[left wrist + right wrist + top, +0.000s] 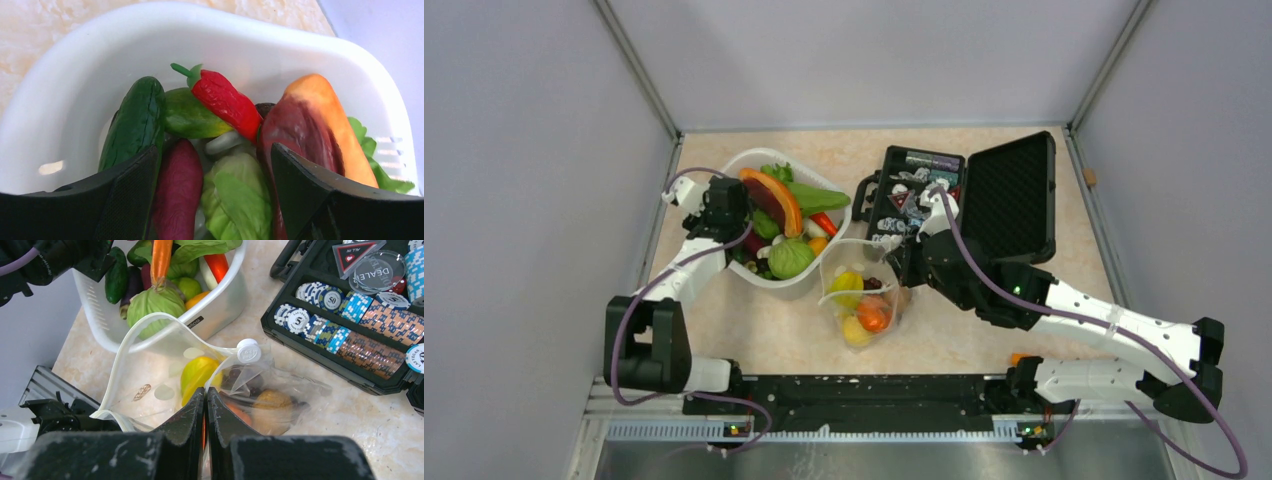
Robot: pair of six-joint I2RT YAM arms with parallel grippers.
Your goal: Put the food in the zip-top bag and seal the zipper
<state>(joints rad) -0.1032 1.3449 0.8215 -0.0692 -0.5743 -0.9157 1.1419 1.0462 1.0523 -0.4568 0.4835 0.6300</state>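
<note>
The clear dotted zip-top bag (836, 265) (155, 365) lies on the table with its mouth gaping. Inside it are a yellow lemon (847, 283) (197, 374), an orange tangerine (873, 315) and dark grapes (235, 377). My right gripper (901, 280) (206, 391) is shut on the bag's mouth edge, where the whitish zipper (112, 372) runs in between the fingers. My left gripper (736, 228) (215, 175) hangs open inside the white basket (819, 180) (75, 65). A purple vegetable (177, 190) and a green leaf (240, 200) lie between its fingers, with a cucumber (135, 120) and a red pepper (225, 100) just ahead.
An open black case (1014, 195) (320, 365) of poker chips stands right of the bag, close behind my right wrist. The basket touches the bag's far edge. Grey walls enclose the table on three sides.
</note>
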